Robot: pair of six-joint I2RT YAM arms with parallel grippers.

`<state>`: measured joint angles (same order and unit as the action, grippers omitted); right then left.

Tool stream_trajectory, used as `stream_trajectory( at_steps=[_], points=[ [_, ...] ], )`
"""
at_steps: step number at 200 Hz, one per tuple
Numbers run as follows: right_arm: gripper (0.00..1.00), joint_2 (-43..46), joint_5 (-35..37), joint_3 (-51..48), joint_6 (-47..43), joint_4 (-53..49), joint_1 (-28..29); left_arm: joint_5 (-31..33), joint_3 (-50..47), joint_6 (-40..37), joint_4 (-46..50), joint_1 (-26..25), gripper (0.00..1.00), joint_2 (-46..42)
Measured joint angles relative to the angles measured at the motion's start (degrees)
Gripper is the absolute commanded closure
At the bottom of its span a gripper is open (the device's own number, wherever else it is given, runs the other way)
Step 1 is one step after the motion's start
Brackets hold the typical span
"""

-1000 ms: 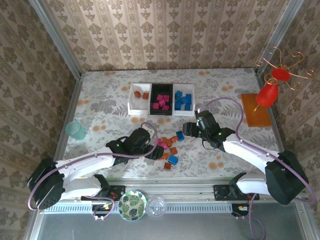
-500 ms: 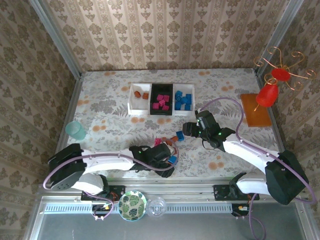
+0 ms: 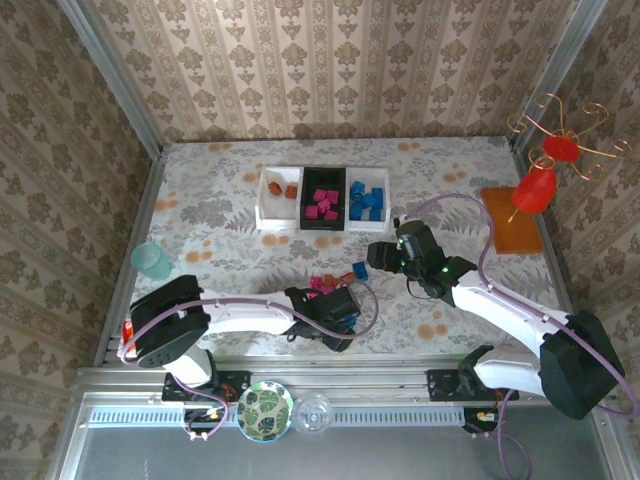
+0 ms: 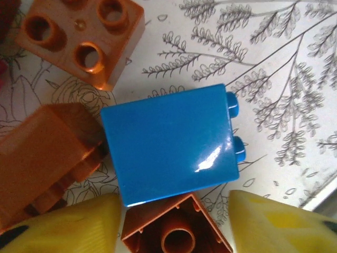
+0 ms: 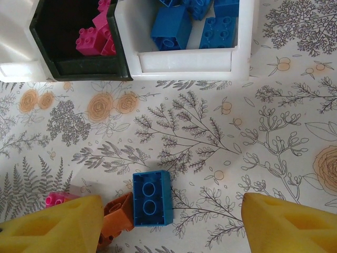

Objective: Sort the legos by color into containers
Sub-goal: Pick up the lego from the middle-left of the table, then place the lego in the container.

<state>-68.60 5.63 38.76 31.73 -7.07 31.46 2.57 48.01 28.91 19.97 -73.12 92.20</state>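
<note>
The place is a robot test booth dressed to look like a home. Damask wallpaper panels (image 3: 330, 60) stand between bare metal corner posts (image 3: 112, 75). A floral cloth covers the worktop (image 3: 220, 190). At its near edge an aluminium rail (image 3: 390, 410) carries the cabled left arm (image 3: 240, 318) and right arm (image 3: 500, 300). A red ornament (image 3: 538, 187) and loose legos (image 3: 358, 269) add a household touch.

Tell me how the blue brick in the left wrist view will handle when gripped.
The blue brick looks like rigid moulded plastic, so it probably won't flex. Its glossy face shows a highlight, so it may slip. It lies against orange bricks, so pushing likely nudges them.
</note>
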Motion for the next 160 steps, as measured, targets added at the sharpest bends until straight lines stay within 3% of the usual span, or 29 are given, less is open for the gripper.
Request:
stream_trajectory(
  at_steps=[62, 98, 113, 130, 160],
  points=[
    [0.28, 0.0, 0.0, 0.0, 0.0, 0.0, 0.0, 3.3, -1.1, -0.2, 1.5, -0.8, 0.63, -1.9],
    [0.28, -1.0, 0.0, 0.0, 0.0, 0.1, 0.0, 4.3, -3.8, -0.2, 3.5, 1.1, 0.63, -14.7],
    [0.28, -1.6, 0.0, 0.0, 0.0, 0.1, 0.0, 4.2, -3.8, -0.5, 3.5, 5.8, 0.63, -20.6],
    [0.28, -2.2, 0.0, 0.0, 0.0, 0.1, 0.0, 3.3, -3.7, -1.6, 2.5, 14.6, 0.63, -25.0],
    [0.29, -3.1, 0.0, 0.0, 0.0, 0.2, 0.0, 2.4, -0.4, -4.7, 0.1, 29.6, 0.63, -23.0]
  ],
)
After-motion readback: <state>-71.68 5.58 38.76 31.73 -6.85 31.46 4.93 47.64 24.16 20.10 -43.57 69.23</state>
